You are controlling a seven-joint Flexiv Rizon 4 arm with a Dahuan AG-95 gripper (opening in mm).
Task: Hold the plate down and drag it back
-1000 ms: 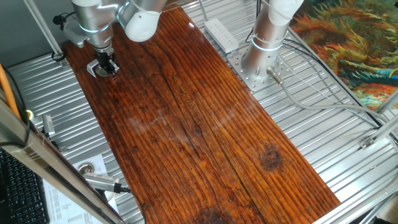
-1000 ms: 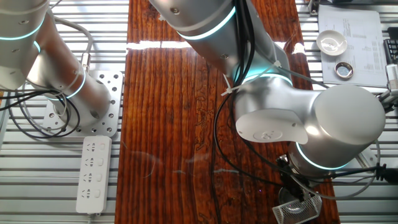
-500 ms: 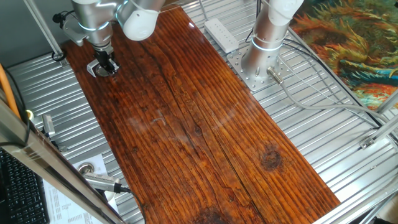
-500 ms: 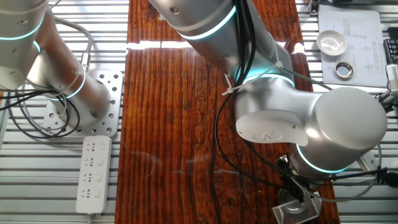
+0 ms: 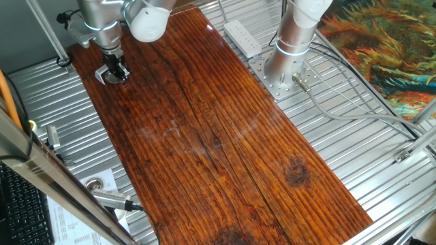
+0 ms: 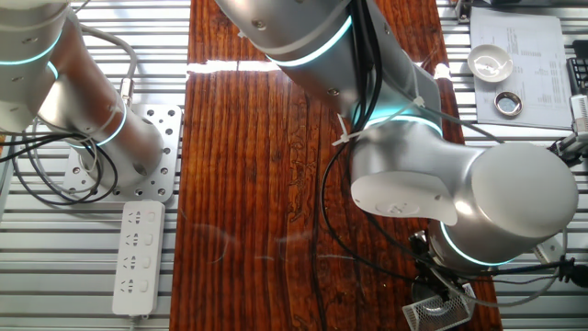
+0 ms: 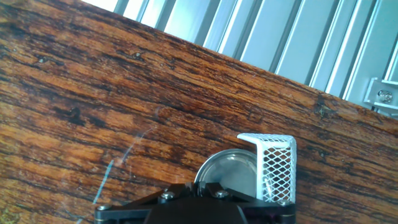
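Note:
The plate, a small round metal disc with a shiny rim and grey centre, lies on the wooden board close to its edge. My gripper stands right over the plate's near part, its fingers closed together with nothing between them. A white mesh bracket stands on the plate's right side. In one fixed view the gripper is at the board's far left corner, with the plate showing as a silver rim beside it. In the other fixed view the gripper is above the mesh bracket, and the plate is partly hidden.
The board's edge and the ribbed metal table lie just beyond the plate. A second arm's base and a white power strip stand to the board's side. A white bowl and a metal ring lie on paper.
The arm has shifted slightly, but the gripper has not moved; the silver rim stays beside the fingertips.

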